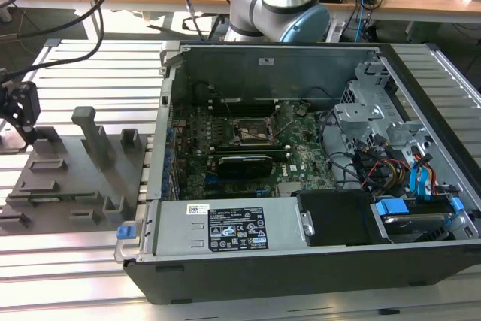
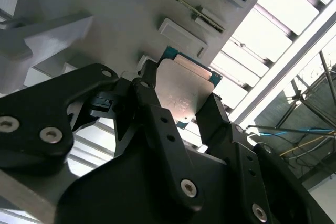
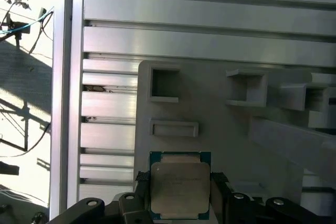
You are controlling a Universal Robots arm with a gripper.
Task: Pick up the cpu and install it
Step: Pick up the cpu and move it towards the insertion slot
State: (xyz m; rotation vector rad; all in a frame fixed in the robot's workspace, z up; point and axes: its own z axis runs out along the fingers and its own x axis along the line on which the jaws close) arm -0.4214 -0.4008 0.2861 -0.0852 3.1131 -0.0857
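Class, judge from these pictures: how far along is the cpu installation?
Done: the gripper is at the cpu, at the grey fixture. In hand: the pick-up; whether it is gripped or lifted is unclear. Left: installing, since the motherboard socket holds no cpu.

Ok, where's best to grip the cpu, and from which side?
Grip two opposite thin edges, coming straight down over its metal top. The cpu is a flat, thin square, face-up at the grey fixture plate, so only its edges offer purchase. The gripper pinches it that way.
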